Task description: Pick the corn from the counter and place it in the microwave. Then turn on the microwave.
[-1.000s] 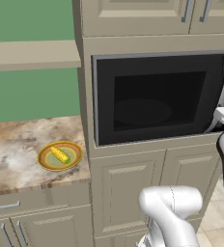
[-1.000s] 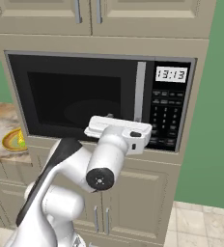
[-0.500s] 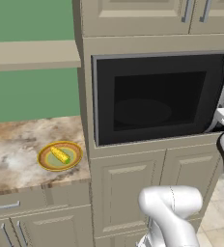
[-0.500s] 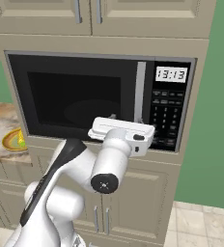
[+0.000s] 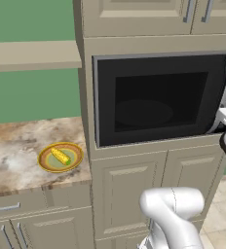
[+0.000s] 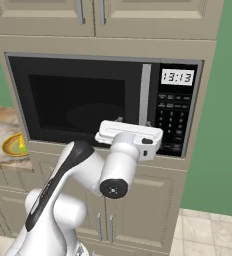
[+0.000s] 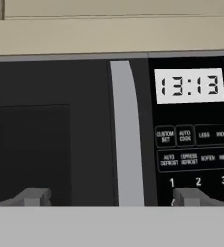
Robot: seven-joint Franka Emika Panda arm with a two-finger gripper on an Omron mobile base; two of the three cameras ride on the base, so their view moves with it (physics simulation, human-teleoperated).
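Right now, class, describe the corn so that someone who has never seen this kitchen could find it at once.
Start at the black microwave built into the beige cabinets, then look down and left to the marbled counter. A round yellow-rimmed green plate sits there, and the corn lies on it: a small yellow cob with a green tip.

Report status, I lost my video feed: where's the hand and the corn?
Gripper open, empty, facing the microwave handle. Corn on the plate on the counter. Microwave door shut, blocking loading.
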